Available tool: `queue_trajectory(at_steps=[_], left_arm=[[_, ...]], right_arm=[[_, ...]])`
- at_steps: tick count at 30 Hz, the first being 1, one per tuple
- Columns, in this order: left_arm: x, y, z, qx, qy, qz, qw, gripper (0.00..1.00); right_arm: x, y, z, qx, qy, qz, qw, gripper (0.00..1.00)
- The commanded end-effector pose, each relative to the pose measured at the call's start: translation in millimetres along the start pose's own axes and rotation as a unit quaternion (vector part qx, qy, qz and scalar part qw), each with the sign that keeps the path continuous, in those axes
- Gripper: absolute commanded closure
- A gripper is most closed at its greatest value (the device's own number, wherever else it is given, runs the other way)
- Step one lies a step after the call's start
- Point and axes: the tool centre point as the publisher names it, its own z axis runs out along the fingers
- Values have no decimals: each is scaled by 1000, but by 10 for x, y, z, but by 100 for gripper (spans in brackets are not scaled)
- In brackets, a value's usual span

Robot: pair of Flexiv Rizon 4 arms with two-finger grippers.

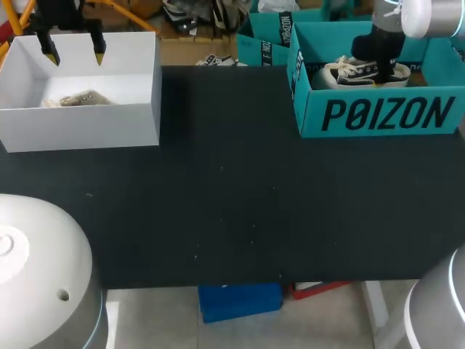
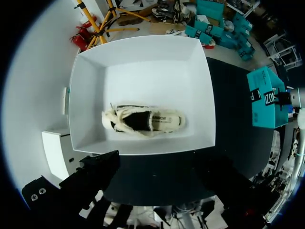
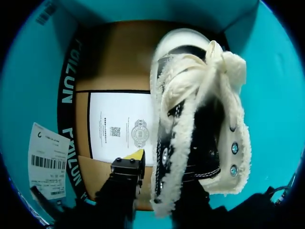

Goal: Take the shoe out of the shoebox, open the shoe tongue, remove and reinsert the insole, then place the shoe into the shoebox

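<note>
Clamp right tool (image 3: 162, 167) firmly on shoe (image 3: 205, 119) side (grip now impossible to tell), then lift straight up, clear of shoebox (image 1: 378, 116) rim. Leave left tool (image 1: 73, 49), spread and empty, aside.

Front wall: the teal cardboard shoebox (image 1: 378, 116) carries one word in large black block capitals across its outer face.
Outer band: a black strap band (image 2: 261, 95) on that box bears white capitals.
Inner band: a black printed strip (image 3: 66, 109) inside the box bears white capitals.
Floor sheet: a white printed sheet (image 3: 119, 129) shows a QR code, a round seal and fine lines too small to read.
Sticker: a white paper sticker (image 3: 47, 162) shows a barcode; its digits are illegible.
Shoe label: the cream fleece-trimmed shoe (image 2: 143, 121) has a dark-printed strip, unreadable.
</note>
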Motion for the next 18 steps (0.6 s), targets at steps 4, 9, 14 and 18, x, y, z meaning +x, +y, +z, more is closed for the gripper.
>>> queue_trajectory(at_steps=[4, 9, 14, 18], left_arm=[[0, 3, -6, -1, 0, 0, 1000, 0], [0, 3, -6, -1, 0, 0, 1000, 0], [0, 3, -6, -1, 0, 0, 1000, 0], [0, 3, -6, -1, 0, 0, 1000, 0]], right_arm=[[-98, 43, 65, 4, 0, 3, 1000, 100], [-110, 84, 21, 3, -1, 0, 1000, 100], [-86, 85, -138, 5, -1, -3, 1000, 100], [-50, 86, -317, 7, -4, -4, 1000, 100]])
